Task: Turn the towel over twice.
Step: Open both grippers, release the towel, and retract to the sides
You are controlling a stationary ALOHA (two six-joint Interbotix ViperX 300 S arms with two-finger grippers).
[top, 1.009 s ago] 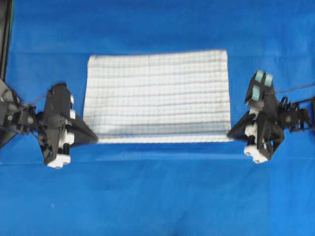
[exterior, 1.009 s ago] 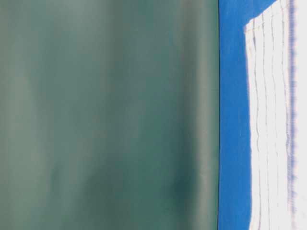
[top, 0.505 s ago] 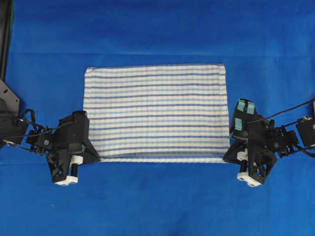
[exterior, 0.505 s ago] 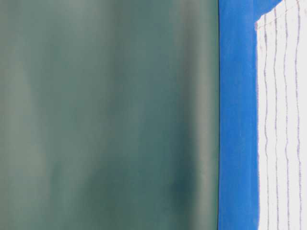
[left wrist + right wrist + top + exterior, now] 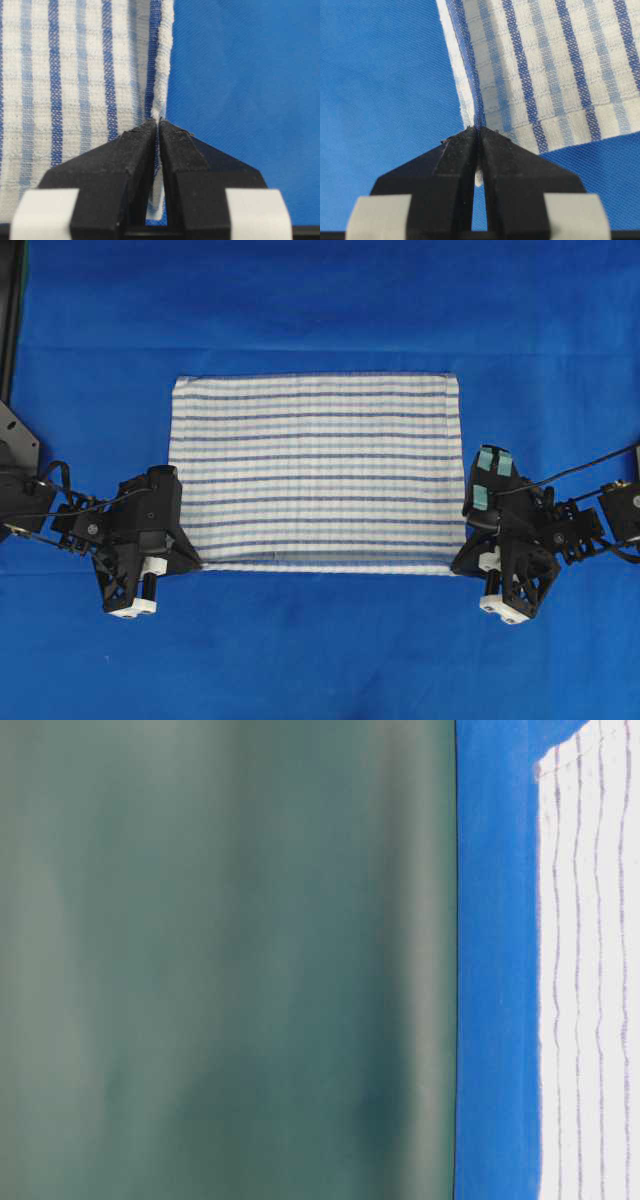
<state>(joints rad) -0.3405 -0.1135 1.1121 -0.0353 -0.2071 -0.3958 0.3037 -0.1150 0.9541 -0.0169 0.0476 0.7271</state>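
Plainly striped towel (image 5: 315, 475), unlabelled, corners pinched by left end effector (image 5: 158, 125), right end effector (image 5: 478, 131)

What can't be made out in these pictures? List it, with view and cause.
- Underside of the towel: hidden in the overhead view, face down on the blue table covering.
- Towel's near edge: cut off by the table-level picture's border.
- Corner inside the left gripper and the right gripper: covered by black fingers in both wrist views.

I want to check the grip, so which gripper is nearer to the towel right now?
Neither: both are on it. The left gripper is clamped on the striped towel at its near left corner, and the right gripper pinches its near right corner.
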